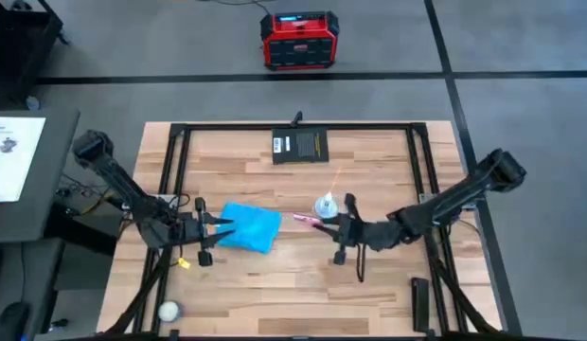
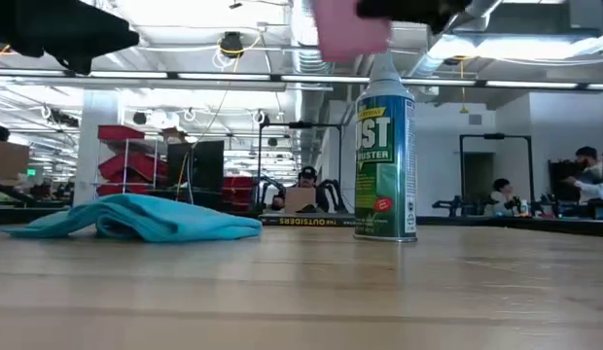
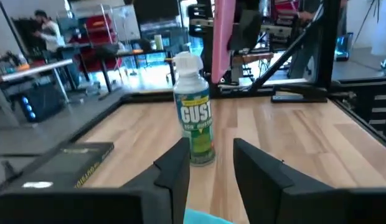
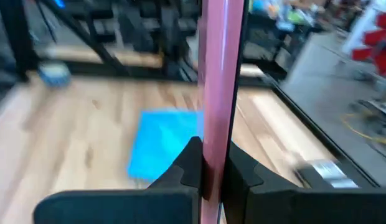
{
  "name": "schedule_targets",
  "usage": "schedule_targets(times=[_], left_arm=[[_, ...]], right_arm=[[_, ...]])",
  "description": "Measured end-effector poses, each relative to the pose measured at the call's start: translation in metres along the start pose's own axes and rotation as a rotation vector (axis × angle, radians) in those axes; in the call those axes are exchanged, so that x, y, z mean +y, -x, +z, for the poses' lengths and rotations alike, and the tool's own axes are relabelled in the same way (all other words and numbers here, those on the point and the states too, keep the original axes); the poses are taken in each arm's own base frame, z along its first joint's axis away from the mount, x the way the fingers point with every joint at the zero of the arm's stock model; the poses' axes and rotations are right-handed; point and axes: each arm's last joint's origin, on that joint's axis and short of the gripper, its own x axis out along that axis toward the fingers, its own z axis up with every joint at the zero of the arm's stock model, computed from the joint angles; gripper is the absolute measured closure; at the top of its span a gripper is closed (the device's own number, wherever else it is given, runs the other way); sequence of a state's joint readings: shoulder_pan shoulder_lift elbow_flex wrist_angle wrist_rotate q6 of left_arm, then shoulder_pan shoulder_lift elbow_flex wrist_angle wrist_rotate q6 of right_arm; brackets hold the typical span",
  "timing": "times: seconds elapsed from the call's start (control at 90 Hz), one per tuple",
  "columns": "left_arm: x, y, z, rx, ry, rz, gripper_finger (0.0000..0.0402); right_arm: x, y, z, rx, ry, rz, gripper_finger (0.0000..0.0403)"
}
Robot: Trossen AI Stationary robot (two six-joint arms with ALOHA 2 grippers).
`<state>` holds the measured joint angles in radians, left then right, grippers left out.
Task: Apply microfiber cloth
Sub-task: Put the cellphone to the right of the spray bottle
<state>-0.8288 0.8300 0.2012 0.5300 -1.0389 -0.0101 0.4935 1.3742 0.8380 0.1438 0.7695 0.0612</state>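
Observation:
The microfiber cloth, sky-blue and crumpled, lies on the wooden table left of centre; it also shows in the low view. My left gripper stands open at the cloth's left edge, raised above it; a bit of cloth shows below its fingers. My right gripper is shut on a pink phone, just near of a green-and-white spray can that stands upright on its base. My right gripper pinches the pink phone between its two fingers, which press on its two flat faces. The fingers come level from the table's right side. The phone stands on edge, reaches on past the fingertips toward the cloth, and is lifted clear of the table.
A black book lies at the table's far edge. A white ball sits at the near left corner, a dark bar at the near right. Black frame rails run along both sides. A red box stands on the floor beyond.

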Motion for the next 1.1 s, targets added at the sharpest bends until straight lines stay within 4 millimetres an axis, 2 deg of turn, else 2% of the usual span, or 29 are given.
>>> schedule_targets(times=[0.233,0.567,0.822,1.1], left_arm=[[-0.001,0.000,0.000,0.001,-0.001,-0.002,0.0304],[-0.001,0.000,0.000,0.001,0.005,-0.002,0.0304],[-0.001,0.000,-0.001,0.002,0.030,-0.001,0.0304],[-0.001,0.000,-0.001,0.002,0.041,-0.001,0.0304]], right_arm=[[0.000,0.042,-0.021,0.151,-0.042,-0.122,0.0393],[-0.006,0.085,-0.082,0.320,-0.213,-0.295,0.0393],[-0.012,0.095,-0.129,0.366,-0.368,-0.314,0.0393],[-0.003,0.087,-0.152,0.312,-0.531,-0.206,0.0393]])
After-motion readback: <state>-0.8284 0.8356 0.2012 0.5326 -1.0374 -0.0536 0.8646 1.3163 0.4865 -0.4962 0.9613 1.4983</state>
